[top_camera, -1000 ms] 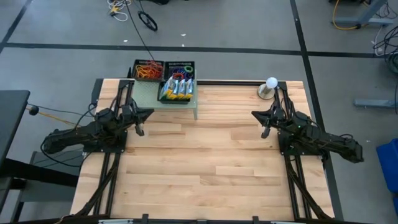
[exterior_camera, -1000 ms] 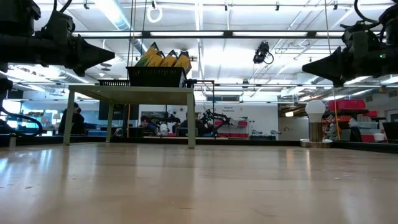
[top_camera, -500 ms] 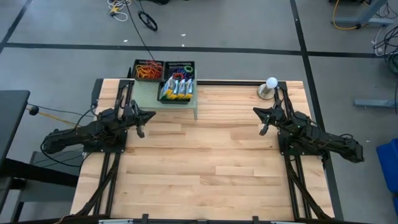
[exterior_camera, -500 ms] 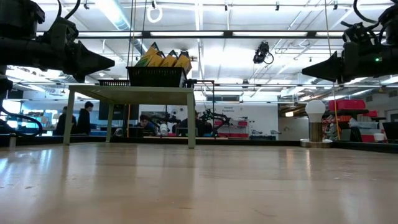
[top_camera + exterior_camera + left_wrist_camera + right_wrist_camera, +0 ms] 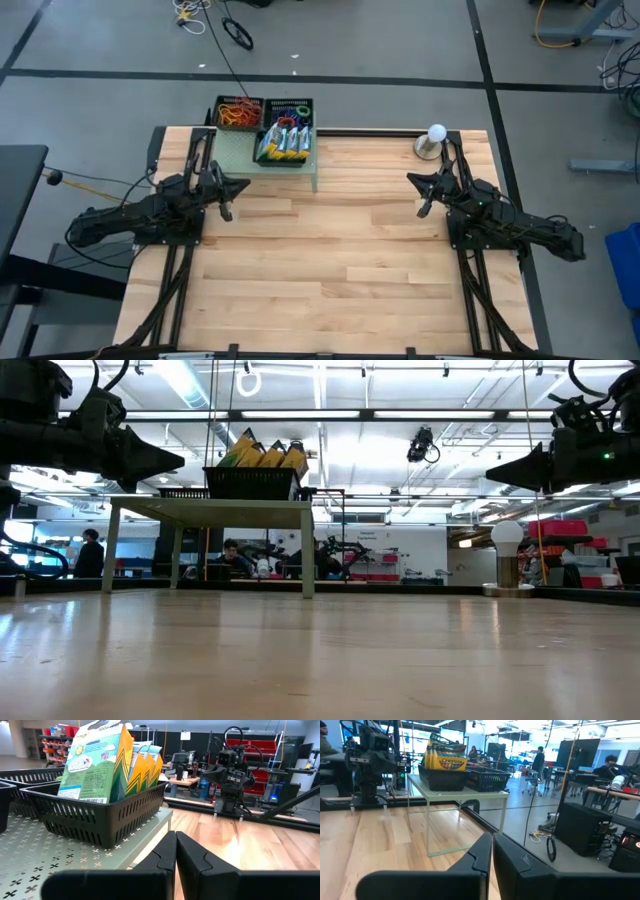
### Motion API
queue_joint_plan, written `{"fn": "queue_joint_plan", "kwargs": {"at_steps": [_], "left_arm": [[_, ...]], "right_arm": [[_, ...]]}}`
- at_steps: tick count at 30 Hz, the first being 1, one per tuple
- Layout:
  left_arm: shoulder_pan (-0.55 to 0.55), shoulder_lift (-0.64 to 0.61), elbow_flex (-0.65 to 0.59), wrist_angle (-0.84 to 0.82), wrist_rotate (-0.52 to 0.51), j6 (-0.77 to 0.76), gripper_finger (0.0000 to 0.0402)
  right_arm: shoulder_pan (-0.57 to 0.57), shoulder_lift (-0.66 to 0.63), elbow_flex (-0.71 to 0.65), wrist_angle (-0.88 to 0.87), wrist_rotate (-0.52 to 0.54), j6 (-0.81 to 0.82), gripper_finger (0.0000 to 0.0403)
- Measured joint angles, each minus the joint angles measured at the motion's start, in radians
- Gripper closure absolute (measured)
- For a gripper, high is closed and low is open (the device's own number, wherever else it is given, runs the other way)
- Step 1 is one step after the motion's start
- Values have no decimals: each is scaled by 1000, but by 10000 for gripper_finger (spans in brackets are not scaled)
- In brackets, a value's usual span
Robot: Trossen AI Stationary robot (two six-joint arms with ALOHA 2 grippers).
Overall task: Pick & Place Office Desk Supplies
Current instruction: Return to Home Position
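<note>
High view: the crayon boxes (image 5: 284,141) are seen standing in a black mesh tray (image 5: 283,162) on the pale green shelf (image 5: 234,152) at the far left of the table (image 5: 330,260), with rubber bands (image 5: 237,112) heaped in a farther tray. The left end effector (image 5: 240,185) and right end effector (image 5: 413,181) are clenched on nothing and held above bare table, apparently parked so the sorted supplies are left undisturbed.

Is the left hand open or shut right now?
Shut: the left hand shows its two dark fingers pressed together, nothing between them.
</note>
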Motion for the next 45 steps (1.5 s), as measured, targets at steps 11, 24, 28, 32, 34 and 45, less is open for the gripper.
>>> {"fn": "queue_joint_plan", "kwargs": {"at_steps": [11, 24, 28, 32, 34, 45], "left_arm": [[0, 0, 0, 0, 0, 1, 388], [0, 0, 0, 0, 0, 0, 388], [0, 0, 0, 0, 0, 0, 388], [0, 0, 0, 0, 0, 0, 388], [0, 0, -1, 0, 0, 0, 388], [0, 0, -1, 0, 0, 0, 388]], "right_arm": [[0, 0, 0, 0, 0, 0, 376], [0, 0, 0, 0, 0, 0, 376], [0, 0, 0, 0, 1, 0, 376], [0, 0, 0, 0, 1, 0, 376], [0, 0, 0, 0, 1, 0, 376], [0, 0, 0, 0, 4, 0, 375]]}}
